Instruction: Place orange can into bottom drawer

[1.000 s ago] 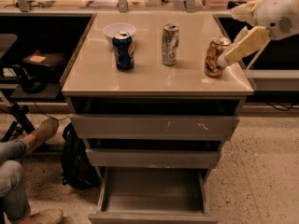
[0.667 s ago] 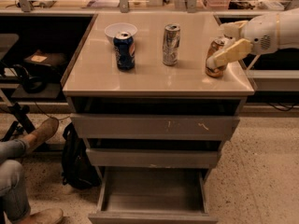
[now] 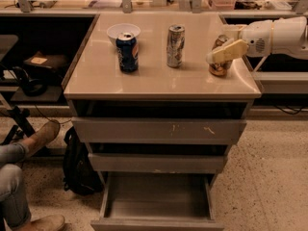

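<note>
The orange can [image 3: 219, 69] stands upright near the right edge of the beige cabinet top [image 3: 154, 81]. My gripper [image 3: 225, 42] reaches in from the right at the end of the white arm [image 3: 276, 35] and sits at the can, covering its upper half. The can rests on the top. The bottom drawer [image 3: 156, 201] is pulled out below, a wide shallow grey tray with nothing in it.
A dark blue can [image 3: 127, 52], a silver-grey can [image 3: 175, 45] and a white bowl [image 3: 122, 30] stand on the top. The upper drawer [image 3: 159, 130] and middle drawer [image 3: 156, 161] are slightly open. A backpack [image 3: 77, 165] and a person's legs [image 3: 29, 148] are at the left.
My gripper has come down from above right and moved in over the orange can. The can has stayed in place.
</note>
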`<state>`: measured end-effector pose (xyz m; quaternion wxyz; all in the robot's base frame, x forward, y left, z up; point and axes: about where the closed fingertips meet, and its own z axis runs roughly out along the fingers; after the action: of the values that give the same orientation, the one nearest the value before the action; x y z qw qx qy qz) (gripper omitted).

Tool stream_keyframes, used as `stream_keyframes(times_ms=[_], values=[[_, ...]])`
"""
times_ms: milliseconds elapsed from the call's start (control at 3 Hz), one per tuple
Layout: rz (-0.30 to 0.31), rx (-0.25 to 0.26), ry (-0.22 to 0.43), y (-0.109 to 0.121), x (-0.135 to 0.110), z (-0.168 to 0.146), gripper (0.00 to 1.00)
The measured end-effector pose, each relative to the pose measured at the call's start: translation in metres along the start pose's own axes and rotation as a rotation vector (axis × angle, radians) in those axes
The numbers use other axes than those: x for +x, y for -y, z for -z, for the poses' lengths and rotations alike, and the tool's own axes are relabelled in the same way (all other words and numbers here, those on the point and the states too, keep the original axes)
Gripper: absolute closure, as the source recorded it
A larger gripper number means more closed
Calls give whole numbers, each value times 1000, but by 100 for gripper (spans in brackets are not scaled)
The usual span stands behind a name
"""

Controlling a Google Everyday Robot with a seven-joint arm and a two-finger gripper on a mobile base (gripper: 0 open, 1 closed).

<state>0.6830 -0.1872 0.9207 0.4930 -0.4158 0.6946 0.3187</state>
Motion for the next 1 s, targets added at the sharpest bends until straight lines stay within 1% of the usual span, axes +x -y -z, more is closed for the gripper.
stream_keyframes(times_ms=[333, 667, 1000], values=[[47, 46, 18, 14, -26, 9, 0], [102, 110, 44, 35, -62, 27, 0], [116, 132, 55, 40, -69, 37, 0]])
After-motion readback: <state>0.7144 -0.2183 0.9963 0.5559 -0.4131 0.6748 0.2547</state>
